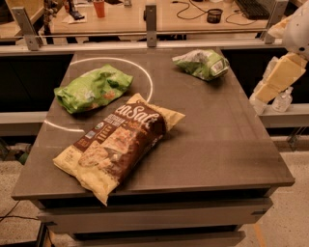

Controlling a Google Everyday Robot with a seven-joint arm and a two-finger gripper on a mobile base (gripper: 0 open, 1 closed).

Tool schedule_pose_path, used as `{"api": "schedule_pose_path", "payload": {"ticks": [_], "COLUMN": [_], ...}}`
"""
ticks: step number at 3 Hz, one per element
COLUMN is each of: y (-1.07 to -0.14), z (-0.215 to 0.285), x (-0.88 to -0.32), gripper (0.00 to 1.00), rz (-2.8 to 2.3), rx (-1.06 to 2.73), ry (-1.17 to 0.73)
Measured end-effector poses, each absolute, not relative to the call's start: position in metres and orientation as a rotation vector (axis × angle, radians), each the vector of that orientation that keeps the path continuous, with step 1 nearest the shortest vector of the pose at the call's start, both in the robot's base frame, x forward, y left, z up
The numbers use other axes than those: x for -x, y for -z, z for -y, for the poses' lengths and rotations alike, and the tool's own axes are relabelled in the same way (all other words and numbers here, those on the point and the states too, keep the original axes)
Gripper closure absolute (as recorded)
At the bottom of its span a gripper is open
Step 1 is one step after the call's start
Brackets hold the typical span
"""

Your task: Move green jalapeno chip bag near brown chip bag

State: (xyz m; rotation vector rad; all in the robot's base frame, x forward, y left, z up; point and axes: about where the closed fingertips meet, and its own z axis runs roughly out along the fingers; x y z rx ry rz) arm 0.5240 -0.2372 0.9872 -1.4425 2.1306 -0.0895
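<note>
The green jalapeno chip bag [203, 63], small and darker green with a white barcode patch, lies at the far right corner of the table. The brown chip bag [118, 143], large, brown and pale yellow with white lettering, lies at the front centre-left. The two bags are well apart. My gripper [259, 102] hangs at the end of the cream arm [282, 73], off the table's right edge, to the right of the jalapeno bag and touching nothing.
A larger bright green bag [91, 89] lies at the left on a white painted circle [147, 79]. The dark table [227, 144] has bare surface at the right and front right. A rail and a cluttered desk [159, 14] stand behind.
</note>
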Motion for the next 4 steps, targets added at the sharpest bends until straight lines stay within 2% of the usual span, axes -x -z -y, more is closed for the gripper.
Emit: {"api": "schedule_pose_path", "payload": {"ticks": [2, 3, 4], "y": [-0.987, -0.974, -0.973], "z": [0.252, 0.259, 0.255], "x": [-0.589, -0.614, -0.632], "gripper": [0.00, 0.00, 0.00], "rz": [-2.072, -2.038, -1.964], "rx": [1.188, 1.008, 0.918], "ry": [0.026, -0.093, -0.131]}}
